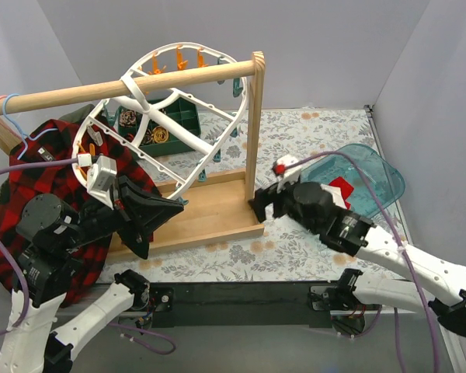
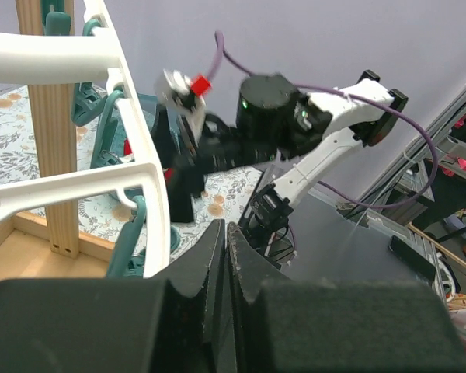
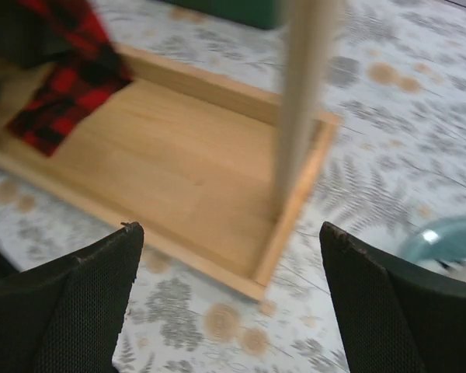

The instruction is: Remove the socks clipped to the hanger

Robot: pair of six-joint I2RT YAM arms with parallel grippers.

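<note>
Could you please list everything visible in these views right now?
rail stand: one, wooden, centre
hanger: one, white, on the stand's rail
clips: several, orange and teal, on the hanger
organizer tray: one, green with gold-brown items, behind hanger bars
red sock: one, red-white, in the bin
bin: one, clear teal, right side
plaid shirt: one, red-black, left
thin hangers: two, blue and pink, rail's left end
tablecloth: one, floral, under everything
left gripper: one, black, shut, beside hanger
right gripper: one, black, open, near stand's post
</note>
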